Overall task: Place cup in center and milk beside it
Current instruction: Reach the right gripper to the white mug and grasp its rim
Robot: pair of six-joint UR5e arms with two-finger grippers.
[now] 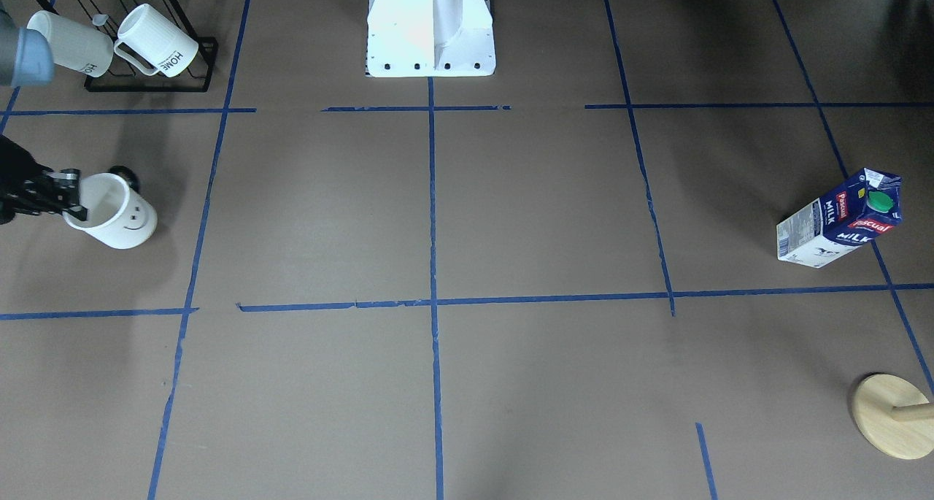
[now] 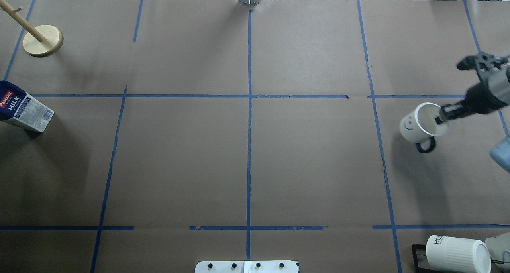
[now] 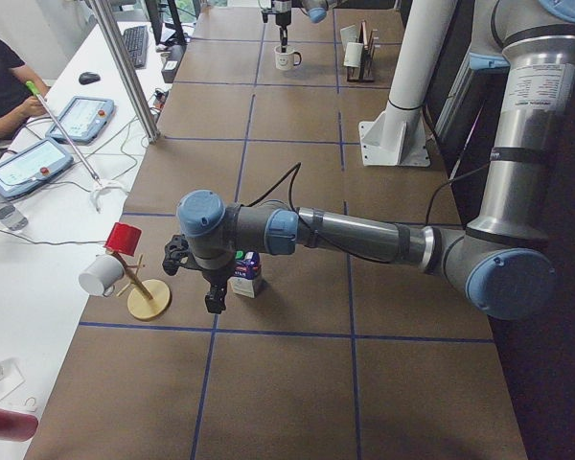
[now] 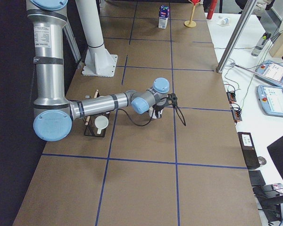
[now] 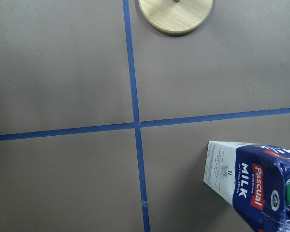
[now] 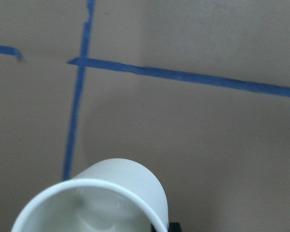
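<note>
— Where is the cup [image 2: 414,126] now?
— At the robot's right end of the bench [image 2: 179,157]. The right hand [image 2: 440,117] is clamped on its rim, with one finger inside the mouth and one outside. The cup is tilted, with the smiley face turned toward the middle and the black handle toward the robot.
— And the milk [image 1: 839,222]?
— It stands upright at the opposite end, near the round base of a wooden stand [image 1: 892,414]. The left hand [image 3: 207,286] hangs just beside it. Only the side view shows that hand, so I cannot tell whether it is spread or closed.
— And the center [image 2: 249,96]?
— That is the blue tape crossing. The cup and the milk lie well apart from it, one on each side.
</note>
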